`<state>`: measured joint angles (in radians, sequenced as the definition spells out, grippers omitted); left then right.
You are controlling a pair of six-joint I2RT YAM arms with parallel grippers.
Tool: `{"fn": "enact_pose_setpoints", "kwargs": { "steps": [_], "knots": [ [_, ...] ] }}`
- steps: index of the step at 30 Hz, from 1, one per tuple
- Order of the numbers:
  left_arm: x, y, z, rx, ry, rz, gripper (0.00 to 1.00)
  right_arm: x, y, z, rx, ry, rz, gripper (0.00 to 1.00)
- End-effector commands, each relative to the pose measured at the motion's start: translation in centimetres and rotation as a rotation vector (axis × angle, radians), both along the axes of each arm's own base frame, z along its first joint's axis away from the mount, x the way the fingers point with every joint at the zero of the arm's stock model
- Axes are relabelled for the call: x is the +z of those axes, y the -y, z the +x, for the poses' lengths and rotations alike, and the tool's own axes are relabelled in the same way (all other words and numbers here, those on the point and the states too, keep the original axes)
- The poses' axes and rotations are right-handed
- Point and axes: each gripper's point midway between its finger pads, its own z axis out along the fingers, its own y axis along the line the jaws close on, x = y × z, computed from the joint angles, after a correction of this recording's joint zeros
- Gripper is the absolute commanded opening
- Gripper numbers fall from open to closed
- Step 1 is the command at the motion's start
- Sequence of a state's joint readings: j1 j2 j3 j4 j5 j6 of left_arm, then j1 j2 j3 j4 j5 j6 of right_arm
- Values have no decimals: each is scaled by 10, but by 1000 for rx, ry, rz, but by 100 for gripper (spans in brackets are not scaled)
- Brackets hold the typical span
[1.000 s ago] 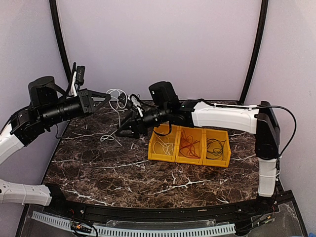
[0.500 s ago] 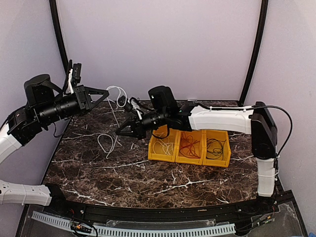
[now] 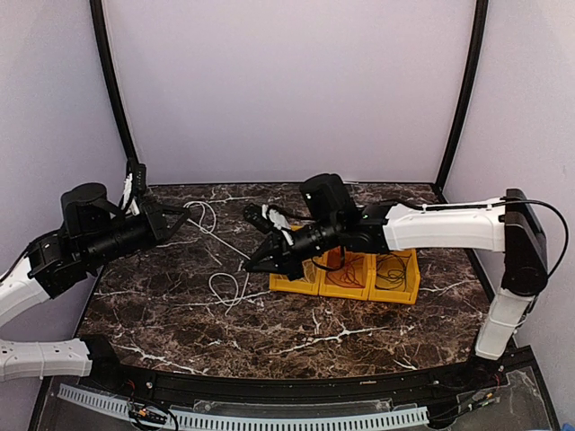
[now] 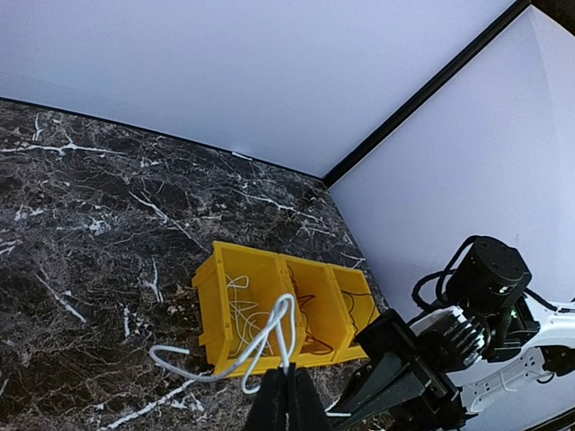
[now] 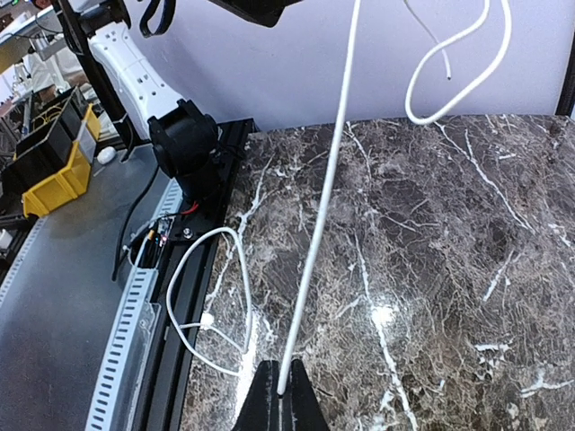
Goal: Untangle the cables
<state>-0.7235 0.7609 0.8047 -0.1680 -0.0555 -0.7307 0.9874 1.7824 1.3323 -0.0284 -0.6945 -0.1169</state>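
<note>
A white cable [image 3: 216, 235] stretches taut between my two grippers, and its slack loop [image 3: 225, 287] hangs above the marble table. My left gripper [image 3: 182, 218] is shut on one part of it; in the left wrist view a loop of the white cable [image 4: 272, 330] rises from the left gripper [image 4: 288, 374]. My right gripper [image 3: 251, 264] is shut on another part of it; in the right wrist view the white cable [image 5: 321, 224] runs straight up from the right gripper [image 5: 283, 392]. A red cable [image 3: 341, 260] and a black cable [image 3: 393, 266] lie in yellow bins.
Three joined yellow bins [image 3: 398, 297] stand right of centre; the left one [image 4: 212, 285] holds more white cable. The right arm reaches over them. A black rail [image 5: 193, 296] runs along the table's near edge. Purple walls enclose the table.
The right gripper has closed on the white cable and moved right and nearer, toward the bins. The left gripper has come down to the left. The cable between them has drawn straight.
</note>
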Motion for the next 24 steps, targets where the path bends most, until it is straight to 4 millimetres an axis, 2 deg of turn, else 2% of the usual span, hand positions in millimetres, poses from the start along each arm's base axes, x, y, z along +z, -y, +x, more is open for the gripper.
{"fn": "enact_pose_setpoints", "kwargs": {
  "steps": [1,5,8,11,15,19,21,23,24],
  "knots": [
    [5,-14,15,122,78,-82,0,-36,35,-7,-5,17,-156,0],
    [-28,17,24,29,17,-131,0,-29,57,10,-92,64,-158,0],
    [-45,48,33,-61,-13,-143,0,-21,75,40,-205,102,-164,0],
    [-47,72,44,-106,-2,-130,0,-22,97,81,-356,147,-205,0],
    [-51,106,65,-148,-6,-112,0,-32,116,122,-502,189,-252,0],
    [-63,141,88,-174,-23,-87,0,-52,125,153,-608,221,-317,0],
    [-72,157,100,-173,-35,-64,0,-66,126,163,-623,212,-346,0],
    [-96,173,112,-170,-72,-31,0,-82,123,166,-610,179,-377,8],
    [-93,179,116,-170,-69,-34,0,-86,122,164,-593,153,-392,13]
  ]
}}
